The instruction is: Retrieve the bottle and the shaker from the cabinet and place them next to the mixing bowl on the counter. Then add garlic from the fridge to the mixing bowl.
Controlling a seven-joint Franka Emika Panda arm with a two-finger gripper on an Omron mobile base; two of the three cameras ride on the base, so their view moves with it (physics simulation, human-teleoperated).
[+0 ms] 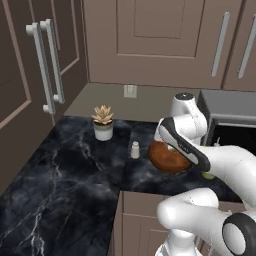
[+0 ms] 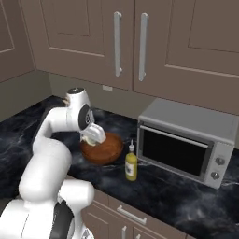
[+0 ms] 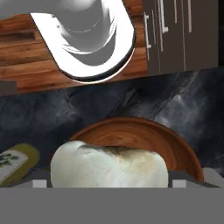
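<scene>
Round wooden bowl (image 2: 103,148), wide & shallow, on black veined marble counter (image 1: 60,170). Yellow bottle (image 2: 131,164) just right of bowl, small white shaker (image 1: 135,149) to its left. Potted succulent (image 1: 103,122) further left, grey microwave (image 2: 186,140) right. Hand (image 2: 93,135) over bowl, jaws wide, gripping lumpy off-white garlic (image 3: 109,166).

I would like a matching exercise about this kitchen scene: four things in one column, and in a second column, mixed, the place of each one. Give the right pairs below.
Things:
1. bottle
2. shaker
3. garlic
4. succulent pot

Places:
A. between the gripper's fingertips, above the mixing bowl
B. on the counter near the corner of the walls
C. on the counter between the mixing bowl and the microwave
D. on the counter between the succulent pot and the mixing bowl

Pairs: 1-C, 2-D, 3-A, 4-B
</scene>
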